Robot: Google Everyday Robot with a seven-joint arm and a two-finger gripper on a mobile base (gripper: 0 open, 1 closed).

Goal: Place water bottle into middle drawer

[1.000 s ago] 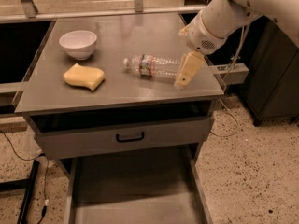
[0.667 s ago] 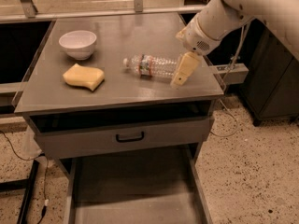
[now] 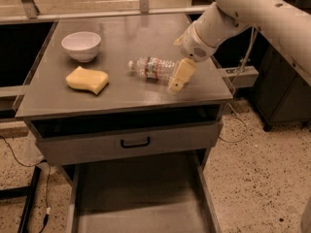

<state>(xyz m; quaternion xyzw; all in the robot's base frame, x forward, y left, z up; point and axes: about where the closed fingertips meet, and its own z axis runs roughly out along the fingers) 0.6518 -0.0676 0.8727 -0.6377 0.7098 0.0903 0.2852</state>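
The water bottle (image 3: 151,68) lies on its side on the grey table top (image 3: 131,40), white cap pointing left. My gripper (image 3: 180,75), tan and hanging from the white arm (image 3: 228,13), is at the bottle's right end and covers its base. The middle drawer (image 3: 136,193) is pulled out low at the front, showing its flat grey floor, with nothing in it.
A yellow sponge (image 3: 87,79) and a white bowl (image 3: 81,45) sit on the left of the table top. A shut drawer front with a black handle (image 3: 135,142) is under the top. A dark cabinet (image 3: 286,81) stands at the right.
My gripper has moved a little left and down, closing in on the bottle's right end. The bottle, sponge and bowl have not moved.
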